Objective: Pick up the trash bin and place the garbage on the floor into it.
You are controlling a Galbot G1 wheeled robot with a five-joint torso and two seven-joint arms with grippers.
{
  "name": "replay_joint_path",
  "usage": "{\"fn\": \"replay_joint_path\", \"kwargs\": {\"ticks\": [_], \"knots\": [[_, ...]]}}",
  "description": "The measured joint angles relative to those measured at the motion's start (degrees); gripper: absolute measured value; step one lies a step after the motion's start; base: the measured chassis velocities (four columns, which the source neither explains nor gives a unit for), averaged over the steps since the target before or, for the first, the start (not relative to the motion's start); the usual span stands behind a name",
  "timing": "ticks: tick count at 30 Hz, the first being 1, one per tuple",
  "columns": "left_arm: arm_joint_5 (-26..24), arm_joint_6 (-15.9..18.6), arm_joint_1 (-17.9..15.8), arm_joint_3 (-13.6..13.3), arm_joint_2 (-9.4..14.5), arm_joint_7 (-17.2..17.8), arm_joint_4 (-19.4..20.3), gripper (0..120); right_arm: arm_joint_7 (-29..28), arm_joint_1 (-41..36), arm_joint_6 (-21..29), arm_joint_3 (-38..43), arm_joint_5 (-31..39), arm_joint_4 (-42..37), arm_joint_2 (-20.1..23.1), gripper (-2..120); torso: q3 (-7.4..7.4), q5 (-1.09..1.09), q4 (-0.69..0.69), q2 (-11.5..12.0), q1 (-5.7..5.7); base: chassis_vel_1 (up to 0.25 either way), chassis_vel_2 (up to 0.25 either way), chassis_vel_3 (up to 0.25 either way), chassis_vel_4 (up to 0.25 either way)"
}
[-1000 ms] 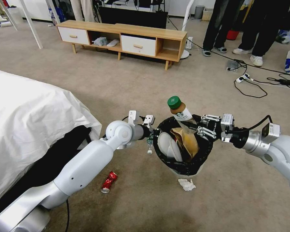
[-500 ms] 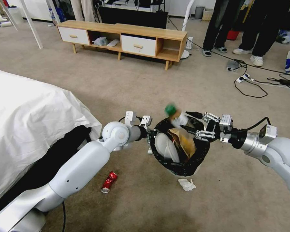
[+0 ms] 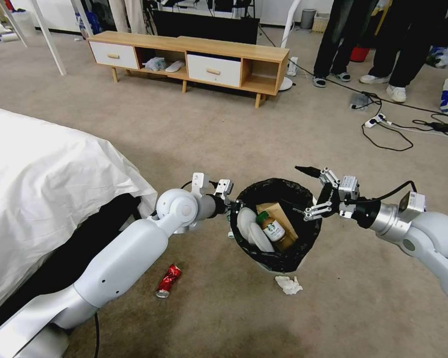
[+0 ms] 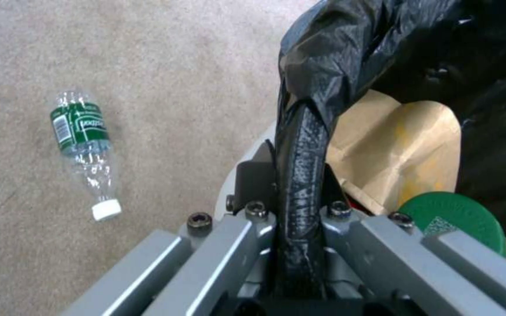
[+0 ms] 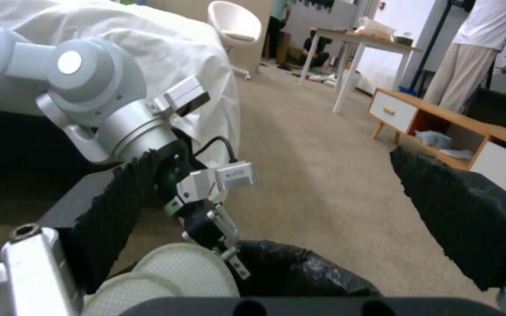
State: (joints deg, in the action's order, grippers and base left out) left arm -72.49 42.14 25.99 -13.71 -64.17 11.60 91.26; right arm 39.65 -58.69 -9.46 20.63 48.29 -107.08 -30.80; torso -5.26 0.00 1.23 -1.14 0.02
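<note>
The trash bin [image 3: 276, 226] is held by the left hand [image 3: 232, 209] clamped on its rim, while the right hand [image 3: 308, 191], spread wide and empty above it, is judged due next at the tissue [image 3: 288, 284].

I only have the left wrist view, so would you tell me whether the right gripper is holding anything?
Observer: No, the right gripper hangs open and empty above the trash bin.
Operator: Thank you. Is there litter out besides the clear bottle I see?
Observer: Yes, a crushed red can lies to the bin's left, nearer the robot.
Operator: Anything more?
Observer: A white tissue lies just beside the bin's base.
</note>
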Motion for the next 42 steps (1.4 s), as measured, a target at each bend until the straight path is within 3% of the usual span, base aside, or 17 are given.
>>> {"fn": "replay_joint_path", "kwargs": {"ticks": [4, 10, 13, 14, 15, 16, 17, 18, 24, 36, 42], "knots": [[0.03, 0.00, 0.75, 0.88, 0.34, 0.02, 0.26, 2, -0.03, 0.14, -0.11, 0.12, 0.06, -0.01, -0.03, 100, 0.00, 0.00, -0.01, 0.00, 0.00, 0.000, 0.000, 0.000, 0.000], [0.02, 0.00, 3.18, 4.89, 1.17, 0.42, 1.88, 2, -0.63, 0.25, -0.15, 2.53, 0.74, -0.89, -0.20, 100, 0.00, 0.00, -0.01, 0.00, 0.00, 0.000, 0.000, 0.000, 0.000], [0.01, 0.00, 4.68, 8.51, 1.88, 0.89, 3.65, 2, -1.59, 0.25, -0.11, 5.14, 1.18, -1.51, -0.37, 100, 0.00, -0.01, -0.01, 0.01, 0.00, 0.000, 0.000, 0.000, 0.000], [0.01, 0.00, 4.68, 8.51, 1.88, 0.89, 3.65, 2, -1.59, 0.25, -0.11, 5.14, 1.18, -1.51, -0.37, 100, 0.00, -0.01, -0.01, 0.01, 0.00, 0.000, 0.000, 0.000, 0.000], [-0.01, 0.00, 5.43, 10.60, 2.41, 1.32, 4.84, 2, -2.26, 0.22, 0.04, 6.80, 1.28, -1.70, -0.50, 100, 0.00, -0.01, 0.00, 0.00, 0.00, 0.000, 0.000, 0.000, 0.000], [-0.01, 0.00, 5.43, 10.60, 2.41, 1.32, 4.84, 2, -2.26, 0.22, 0.04, 6.80, 1.28, -1.70, -0.50, 100, 0.00, -0.01, 0.00, 0.00, 0.00, 0.000, 0.000, 0.000, 0.000], [-0.13, -0.01, 6.12, 12.87, 3.10, 1.87, 6.16, 2, -2.93, 0.10, 0.24, 8.37, 1.54, -1.80, -0.66, 100, 0.00, -0.01, -0.01, 0.00, 0.00, 0.000, 0.000, 0.000, 0.000], [-0.13, -0.01, 6.12, 12.87, 3.10, 1.87, 6.16, 2, -2.93, 0.10, 0.24, 8.37, 1.54, -1.80, -0.66, 100, 0.00, -0.01, -0.01, 0.00, 0.00, 0.000, 0.000, 0.000, 0.000], [-1.75, -0.01, 8.25, 18.96, 5.40, 3.78, 10.14, 2, -4.41, -0.25, 0.88, 12.21, 2.94, -1.83, -1.91, 100, 0.00, -0.01, -0.01, 0.00, 0.00, 0.000, 0.000, 0.000, 0.000], [-2.93, -0.01, 10.70, 22.92, 8.76, 4.90, 13.62, 2, -5.10, -0.94, 1.45, 13.84, 3.28, -1.94, -3.46, 100, 0.00, 0.00, 0.00, 0.00, 0.00, 0.000, 0.000, 0.000, 0.000], [-3.40, -0.01, 12.91, 25.48, 10.98, 5.63, 16.41, 2, -11.51, -2.96, 5.26, 13.53, 0.38, -2.13, -3.35, 100, 0.00, -0.01, 0.00, 0.00, 0.00, 0.000, 0.000, 0.000, 0.000]]}}
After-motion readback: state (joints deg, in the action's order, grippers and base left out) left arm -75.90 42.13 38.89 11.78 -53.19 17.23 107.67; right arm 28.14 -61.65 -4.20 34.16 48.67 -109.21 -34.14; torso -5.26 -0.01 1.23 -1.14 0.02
